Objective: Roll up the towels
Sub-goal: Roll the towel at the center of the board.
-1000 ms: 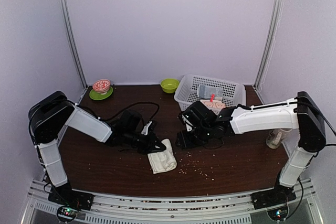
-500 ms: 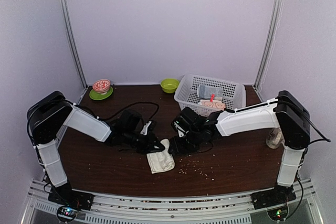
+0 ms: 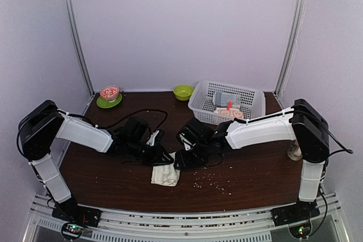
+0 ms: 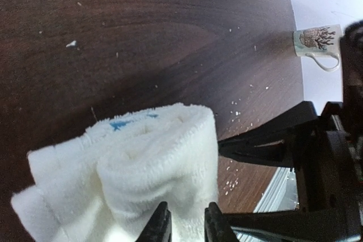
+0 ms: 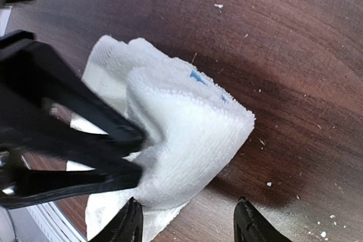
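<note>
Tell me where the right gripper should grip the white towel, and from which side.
Probably the thick folded bulge of the white towel, at the end bearing the blue mark. Come from the right, opposite the left gripper opening beside the same bulge; the right gripper stands open there.

1. No word, number or brand name can be read in any view.
2. The white towel (image 4: 153,157), near the front edge of the tabletop (image 4: 142,32), bears a small blue mark by its folded edge. It is a smudge of colour in both wrist views, too blurred to read as letters.
3. The mug (image 4: 317,41) by the tabletop's right edge carries a dark branching print, a picture and not lettering.
4. The patterned towel (image 3: 229,113) in the basket (image 3: 203,99) at the back right corner shows orange-pink print, too small to make out.
5. The bowl (image 3: 109,92) at the back left corner has a red pattern; no characters are legible.
</note>
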{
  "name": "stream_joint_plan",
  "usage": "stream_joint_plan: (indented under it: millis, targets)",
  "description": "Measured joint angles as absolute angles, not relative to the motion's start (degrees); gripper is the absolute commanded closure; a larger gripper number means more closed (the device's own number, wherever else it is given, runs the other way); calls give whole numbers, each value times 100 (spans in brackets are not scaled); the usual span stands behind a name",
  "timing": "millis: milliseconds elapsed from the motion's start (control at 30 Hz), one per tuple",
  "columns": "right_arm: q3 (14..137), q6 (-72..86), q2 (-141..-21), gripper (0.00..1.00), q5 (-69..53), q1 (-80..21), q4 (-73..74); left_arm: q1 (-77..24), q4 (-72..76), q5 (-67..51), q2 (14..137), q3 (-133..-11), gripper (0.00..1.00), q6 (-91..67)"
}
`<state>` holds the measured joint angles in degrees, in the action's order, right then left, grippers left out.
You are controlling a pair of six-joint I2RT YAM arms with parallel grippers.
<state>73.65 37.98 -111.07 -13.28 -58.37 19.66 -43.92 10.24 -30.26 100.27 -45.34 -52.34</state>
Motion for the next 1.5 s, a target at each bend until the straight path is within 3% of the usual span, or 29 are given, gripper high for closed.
stream_joint_plan:
  millis: [400,633,733,1000,1500]
  targets:
    - [7557,3819,-11340,45,-1326,-5841,2080,-4392,-473,-2416,8886,-4534,76,-4711]
    - [7603,3824,-11380,44,-1326,-5841,2130,-4392,-1566,-1559,9089,-4818,77,-4191]
    - [7658,3837,-11402,45,-1326,-5841,2169,-4392,-1817,-1310,9240,-4834,81,-4093]
    - [7791,3900,-11459,44,-1326,-5841,2250,-4421,-1828,-1188,9557,-4856,99,-4018]
    - [8405,4056,-11760,42,-1326,-5931,2351,-4613,-1457,-1297,9557,-4740,100,-4167]
